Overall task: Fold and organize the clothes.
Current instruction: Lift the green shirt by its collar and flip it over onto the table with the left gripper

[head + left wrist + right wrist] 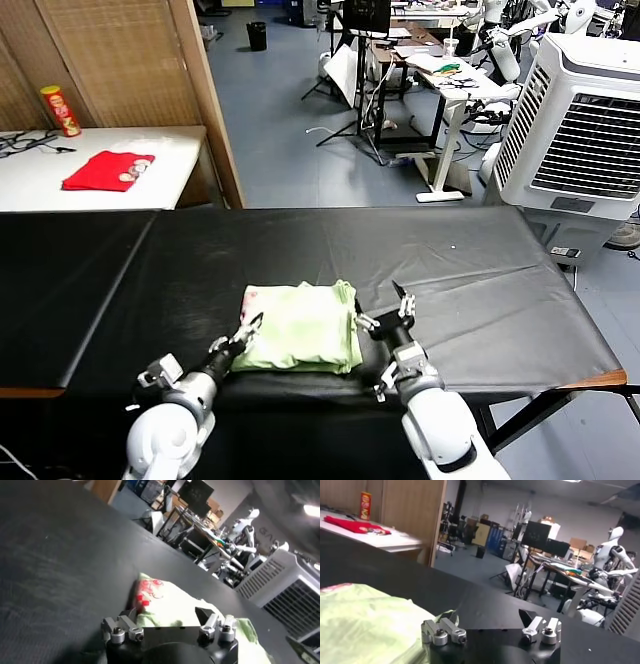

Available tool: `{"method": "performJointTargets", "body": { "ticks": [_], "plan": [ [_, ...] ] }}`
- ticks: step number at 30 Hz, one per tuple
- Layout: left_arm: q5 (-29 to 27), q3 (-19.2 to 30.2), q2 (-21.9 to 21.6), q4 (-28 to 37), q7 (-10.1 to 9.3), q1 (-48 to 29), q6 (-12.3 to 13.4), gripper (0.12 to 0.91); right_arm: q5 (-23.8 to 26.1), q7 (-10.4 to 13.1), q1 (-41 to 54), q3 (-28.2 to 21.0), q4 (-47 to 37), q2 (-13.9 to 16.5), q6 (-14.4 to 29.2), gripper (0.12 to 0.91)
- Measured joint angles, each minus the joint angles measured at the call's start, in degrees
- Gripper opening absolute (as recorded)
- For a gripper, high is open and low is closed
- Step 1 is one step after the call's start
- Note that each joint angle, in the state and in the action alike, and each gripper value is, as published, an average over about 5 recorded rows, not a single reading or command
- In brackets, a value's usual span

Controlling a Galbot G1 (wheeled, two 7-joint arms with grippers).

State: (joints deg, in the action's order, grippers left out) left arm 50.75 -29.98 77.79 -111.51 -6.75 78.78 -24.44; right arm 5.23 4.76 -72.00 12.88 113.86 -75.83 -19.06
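Observation:
The clothes are one pale green T-shirt (300,328), folded into a thick rectangle on the black table (460,260) near its front edge. In the left wrist view the T-shirt (175,605) shows a red print at one corner. My left gripper (247,330) is at the shirt's left edge. Its fingers stand apart, with the shirt's edge lying between them (167,615). My right gripper (385,305) is just past the shirt's right edge, open (489,616). One of its fingers (451,619) is beside a green fold of the T-shirt (365,625), and nothing is between the two.
A white side table (170,150) at the back left carries a small red cloth (108,170) and a chip can (60,110). A wooden partition (205,100) stands behind the black table. A white air cooler (585,130) is at the right.

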Motion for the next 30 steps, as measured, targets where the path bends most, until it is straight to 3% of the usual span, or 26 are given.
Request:
{"method": "performJointTargets", "body": {
  "ticks": [7,10,19,30],
  "plan": [
    [-1.82,0.31,-0.21,-0.25,-0.76,-0.28,0.37,0.214,0.93,-0.03,-1.28,0.35,0.56,-0.49,0.67,0.798],
    [-4.48,0.45,-0.46,-0.85,-1.12,-0.19,0.47,0.138,1.4,-0.02,-1.89,0.66,0.75,-0.81,0.91,0.798],
    [-15.35,-2.2,-4.91,-3.06,-0.89,1.09,0.24,0.135,2.01,0.2,-3.06,2.09,1.17,-1.35,1.07,0.798],
    [-20.92,-14.39,-20.51,-4.03,-0.56,4.36,0.82,0.135,1.76,0.31,-2.61,2.64,0.69,-1.59,1.16,0.798]
  ]
}}
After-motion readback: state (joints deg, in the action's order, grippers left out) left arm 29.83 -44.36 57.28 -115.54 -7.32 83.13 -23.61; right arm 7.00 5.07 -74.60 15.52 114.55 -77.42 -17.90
